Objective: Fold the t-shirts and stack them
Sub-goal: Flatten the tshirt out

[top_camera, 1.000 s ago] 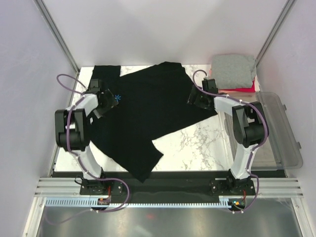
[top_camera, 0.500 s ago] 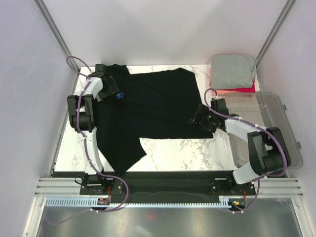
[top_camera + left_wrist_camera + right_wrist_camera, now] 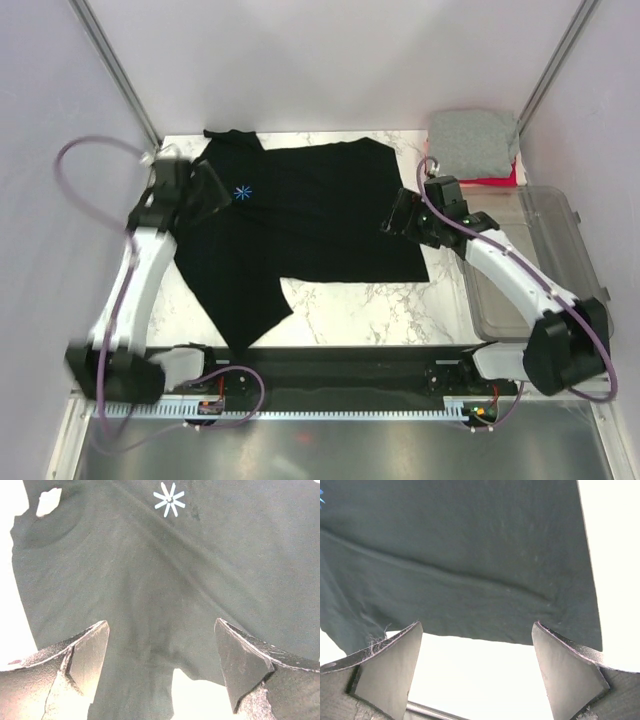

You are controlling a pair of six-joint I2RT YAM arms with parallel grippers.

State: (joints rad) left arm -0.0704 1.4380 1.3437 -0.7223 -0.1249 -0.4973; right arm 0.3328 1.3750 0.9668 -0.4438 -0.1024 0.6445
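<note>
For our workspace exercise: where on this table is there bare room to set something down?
Free: marble table between the black t-shirt and the near edge. Crowded: far right corner, grey t-shirt stack beside clear plastic bin.

Bare marble table (image 3: 370, 300) free along the near edge, black t-shirt (image 3: 320, 210) spread flat across the middle, folded grey tee (image 3: 470, 140) blocking the far right corner, clear plastic bin (image 3: 545, 270) lining the right side

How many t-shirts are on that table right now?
3. A black t-shirt lies spread over the table; a folded grey t-shirt sits at the far right corner, atop a red-pink t-shirt showing only an edge. Others may hide beneath.
</note>
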